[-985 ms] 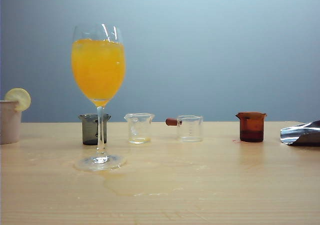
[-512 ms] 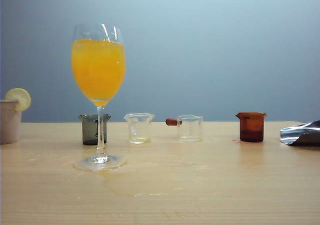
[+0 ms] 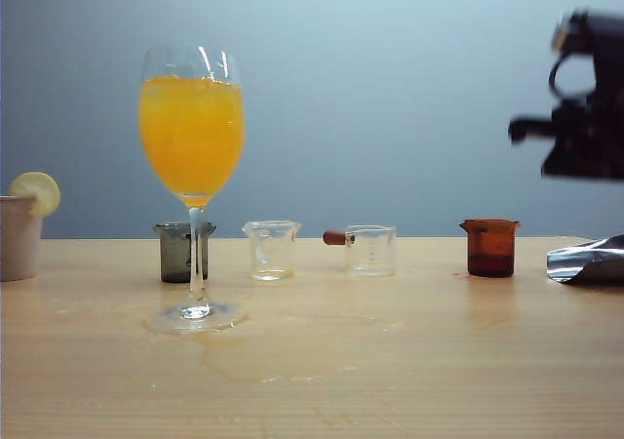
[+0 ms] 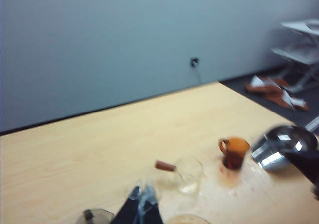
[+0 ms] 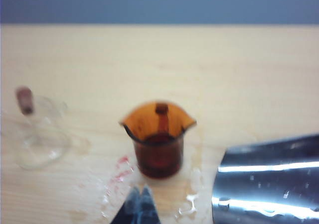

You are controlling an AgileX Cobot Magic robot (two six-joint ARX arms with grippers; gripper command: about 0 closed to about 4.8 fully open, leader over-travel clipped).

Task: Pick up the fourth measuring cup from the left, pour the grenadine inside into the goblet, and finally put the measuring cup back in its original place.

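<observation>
We could read no text, label, brand or number anywhere. The handled clear cup (image 3: 370, 251) bore faint graduation marks on its wall, but they were too small and blurred for us to make out.

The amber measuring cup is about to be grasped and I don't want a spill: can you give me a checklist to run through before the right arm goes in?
1. Amber measuring cup upright on the table: ok.
2. Grenadine inside it, filling the lower part: ok.
3. Right gripper lined up with the cup, which sits just ahead of it in the right wrist view: ok.
4. Right gripper's fingers open for the grasp: not ok, they are shut.
5. Room beside the cup: the metal vessel lies close by; cannot tell if there is enough.
6. Goblet has space for more: ok; orange juice fills most of the bowl, but not up to the rim.
</observation>
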